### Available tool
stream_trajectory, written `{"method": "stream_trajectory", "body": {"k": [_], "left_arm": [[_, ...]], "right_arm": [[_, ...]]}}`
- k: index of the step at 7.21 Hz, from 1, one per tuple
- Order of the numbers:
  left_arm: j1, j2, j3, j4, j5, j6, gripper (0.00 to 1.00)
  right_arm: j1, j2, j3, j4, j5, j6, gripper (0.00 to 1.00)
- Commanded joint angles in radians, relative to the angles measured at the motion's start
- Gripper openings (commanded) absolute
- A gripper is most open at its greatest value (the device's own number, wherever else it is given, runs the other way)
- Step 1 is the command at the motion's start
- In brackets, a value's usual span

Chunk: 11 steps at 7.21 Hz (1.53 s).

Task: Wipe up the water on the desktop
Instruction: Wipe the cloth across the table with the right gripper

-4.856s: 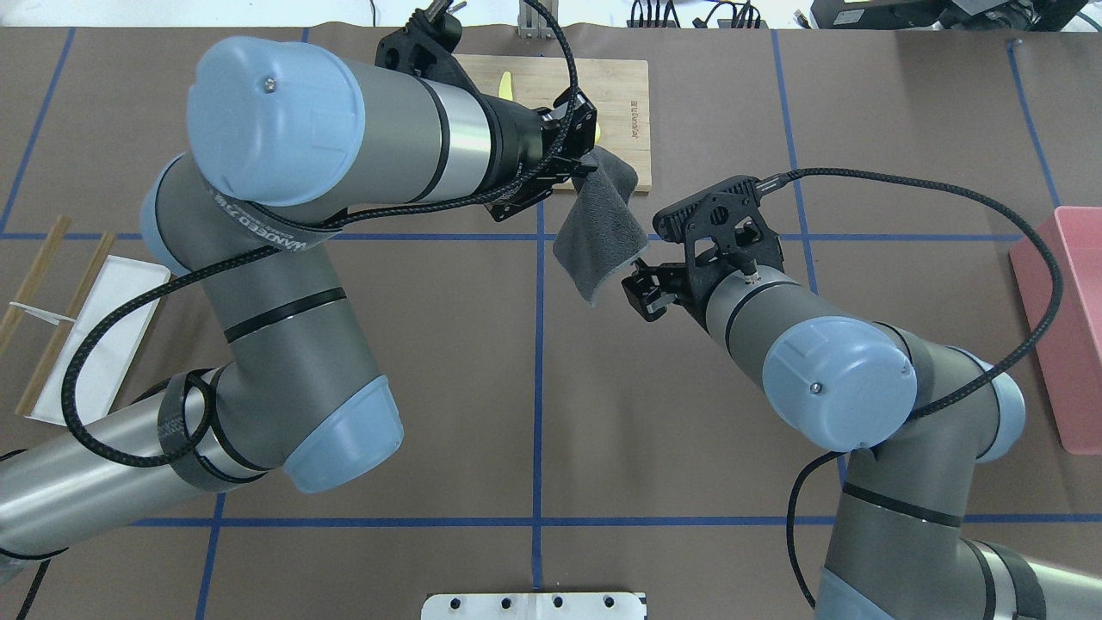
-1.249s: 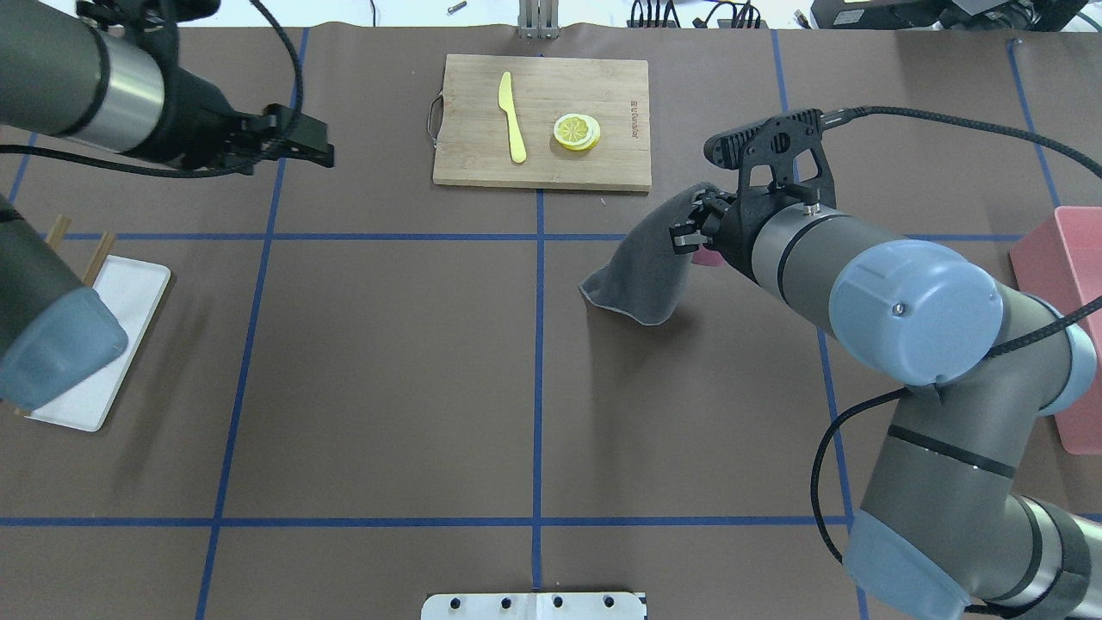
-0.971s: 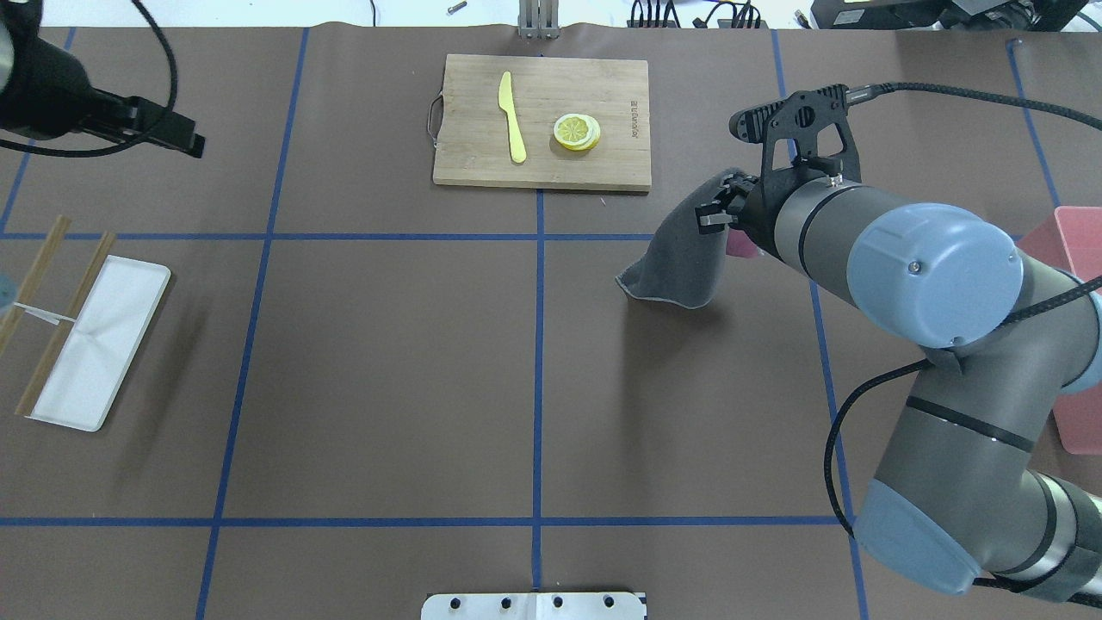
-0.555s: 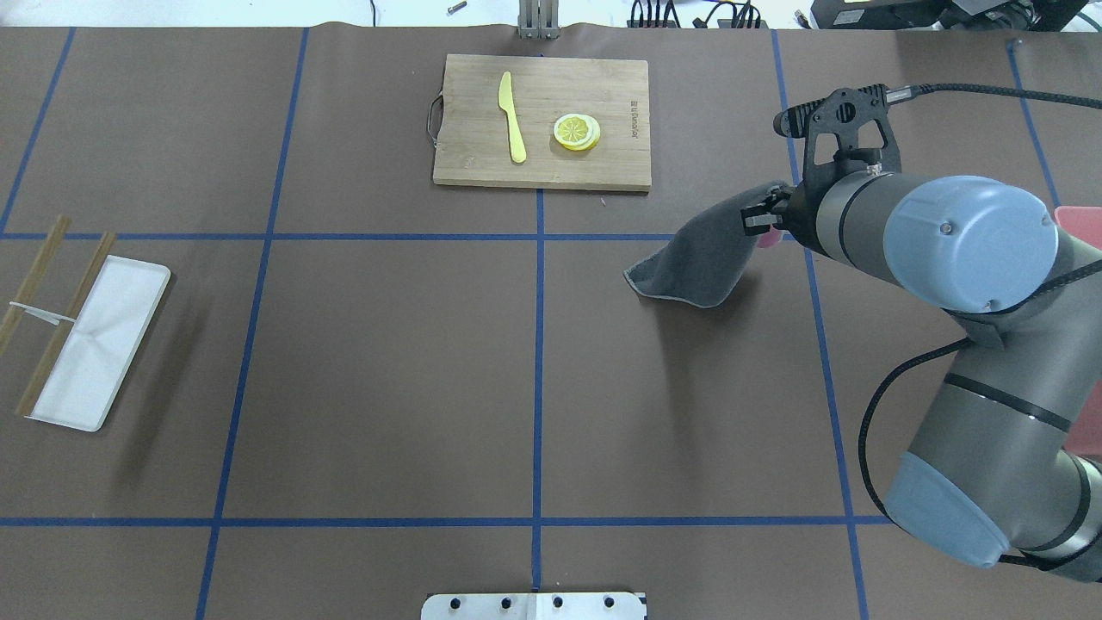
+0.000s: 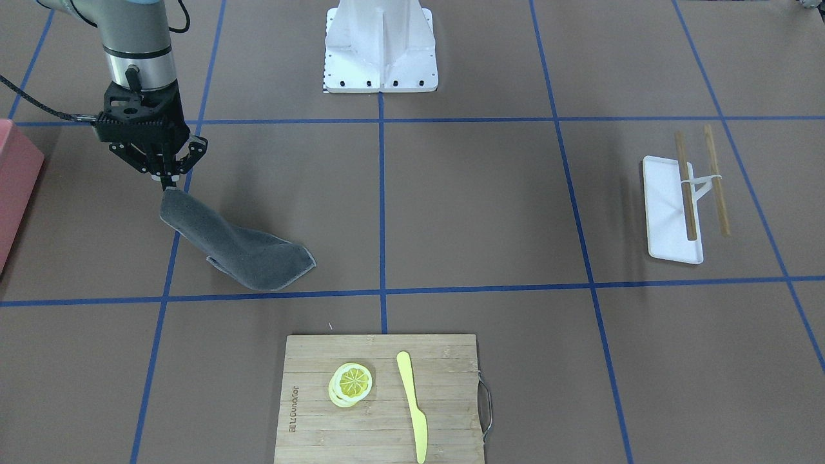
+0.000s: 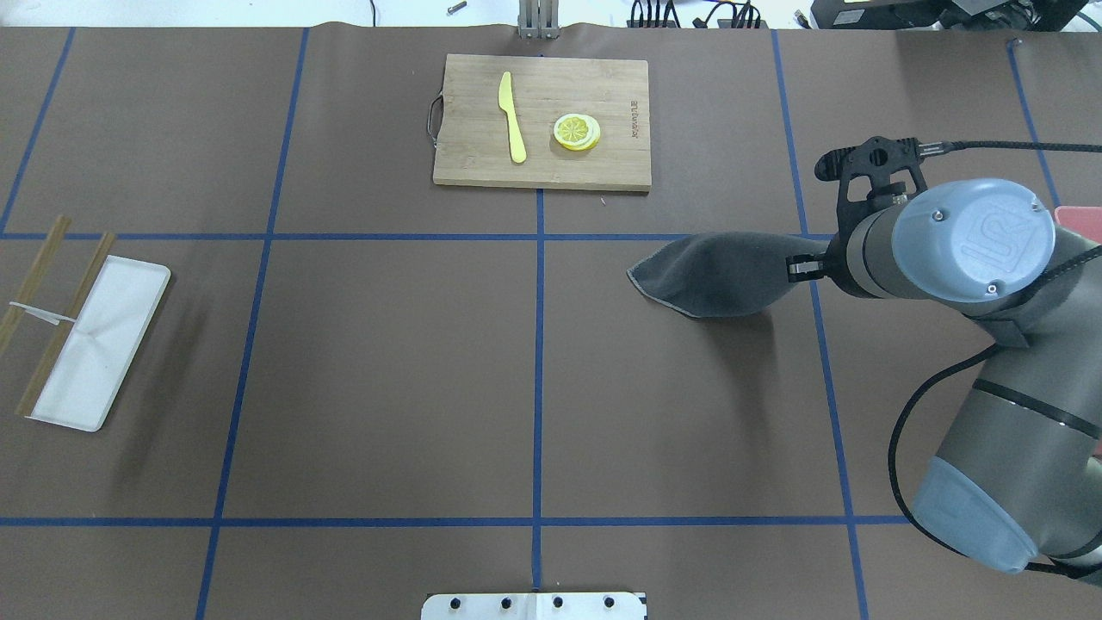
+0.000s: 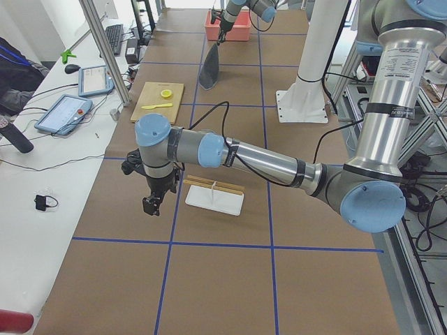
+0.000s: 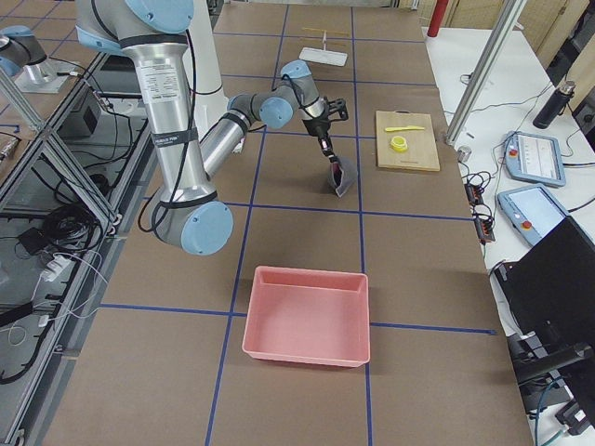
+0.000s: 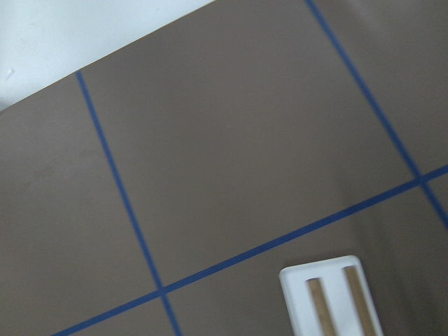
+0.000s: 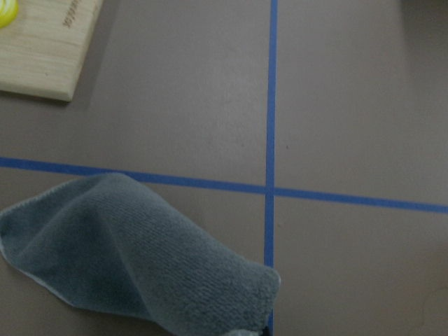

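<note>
The tabletop (image 6: 387, 362) is a flat brown surface that shows in every view; thin blue tape lines divide it into large rectangles. The right arm (image 6: 973, 250) reaches over its right half. The left arm (image 7: 265, 160) stretches out over the left end. A pink bin (image 8: 307, 316) stands at the right end. A bamboo cutting board (image 6: 473, 168) lies at the far middle. A grey cloth (image 6: 715, 271) sits right of centre, just on the near side of the cross tape line. Its left end rests on the tabletop and its right corner is lifted. A white tray (image 6: 112, 327) lies at the left end, with two wooden sticks (image 6: 87, 280) over it. A yellow knife (image 6: 512, 116) and lemon slices (image 6: 577, 132) rest on the board, apart from each other. The right gripper (image 5: 166, 185) points down with its fingers (image 5: 169, 179) clamped on the raised corner of the cloth. The left gripper (image 7: 152, 202) hangs just beside the tray; its fingers are apart.
</note>
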Motion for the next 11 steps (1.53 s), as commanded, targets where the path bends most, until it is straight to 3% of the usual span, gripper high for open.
{"method": "stream_trajectory", "body": {"k": [1,2,5,6,7,9,10,11], "left_arm": [[-0.003,-0.004,0.036,-0.003,-0.001,-0.08,0.98],[-0.003,-0.004,0.036,-0.003,-0.003,-0.08,0.98],[-0.003,-0.004,0.036,-0.003,-0.003,-0.082,0.98],[-0.003,-0.003,0.036,-0.003,-0.003,-0.082,0.98],[-0.003,-0.003,0.036,-0.003,-0.003,-0.082,0.98],[-0.003,-0.001,0.036,-0.003,-0.003,-0.084,0.98],[-0.003,0.002,0.036,-0.003,-0.004,-0.084,0.98],[-0.003,0.003,0.036,-0.001,-0.006,-0.084,0.98]], "right_arm": [[-0.101,0.002,-0.021,-0.049,0.012,0.189,0.0],[-0.15,0.023,-0.024,-0.047,0.006,0.262,0.0],[-0.198,0.325,-0.252,-0.029,-0.058,0.544,0.0],[-0.207,0.376,-0.338,0.085,-0.086,0.619,0.0],[-0.212,0.425,-0.421,0.208,-0.135,0.703,0.0],[-0.246,0.634,-0.574,0.22,-0.235,0.93,0.0],[-0.291,0.71,-0.621,0.22,-0.332,1.033,0.0],[-0.301,0.715,-0.607,0.215,-0.382,1.081,0.0]]}}
